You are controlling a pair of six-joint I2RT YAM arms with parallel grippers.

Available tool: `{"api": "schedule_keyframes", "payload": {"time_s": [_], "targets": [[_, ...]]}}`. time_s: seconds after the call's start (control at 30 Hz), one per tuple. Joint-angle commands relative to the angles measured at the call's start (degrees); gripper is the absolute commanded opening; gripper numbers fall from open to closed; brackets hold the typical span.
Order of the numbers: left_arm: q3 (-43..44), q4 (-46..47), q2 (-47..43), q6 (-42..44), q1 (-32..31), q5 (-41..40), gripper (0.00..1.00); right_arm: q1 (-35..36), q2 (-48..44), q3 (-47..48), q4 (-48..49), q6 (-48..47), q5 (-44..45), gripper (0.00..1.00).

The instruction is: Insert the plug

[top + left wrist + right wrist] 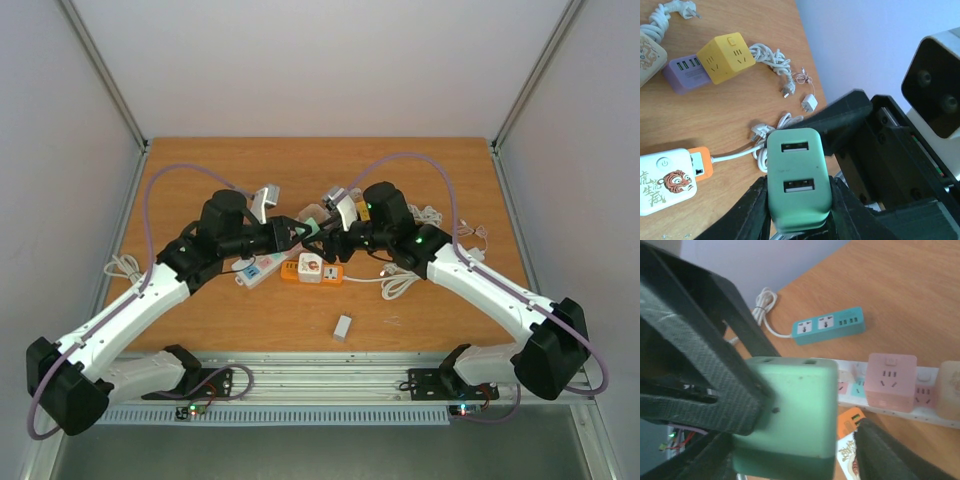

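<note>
Mint-green plastic USB charger block (pixel 799 185) is up in the air mid-table, pinched tight in the left gripper (pixel 799 214). The right gripper (pixel 800 457) straddles it with fingers apart, not clamped. The block isn't plugged in yet, so the whole insertion into the white-and-orange power strip (pixel 312 268) is left

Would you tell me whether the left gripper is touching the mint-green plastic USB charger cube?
Touching: left wrist view shows the left gripper clamping the cube between both fingers.
</note>
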Motion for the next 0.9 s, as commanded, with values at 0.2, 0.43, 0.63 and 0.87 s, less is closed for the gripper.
{"api": "schedule_keyframes", "payload": {"time_s": [0.2,0.43,0.63,0.87], "targets": [[2.1,0.6,-1.1,-1.9,1.2,6.7,0.50,0.1,1.2,2.9,-2.3,-9.6,-5.0,0.35],[5.8,-5.2,2.3,-1.8,1.3,14.7,0.59,0.7,0.4,3.8,-4.9,-19.3,-4.6,0.35],[9.3,-10.6,5.6,-1.5,1.4,17.6,0.56,1.1,1.8,5.9,-6.9,-23.7,-2.2,0.36],[9.1,-10.2,7.8,-4.9,1.9,19.8,0.50,1.4,2.3,6.8,-7.3,-25.5,-3.2,0.37]]}}
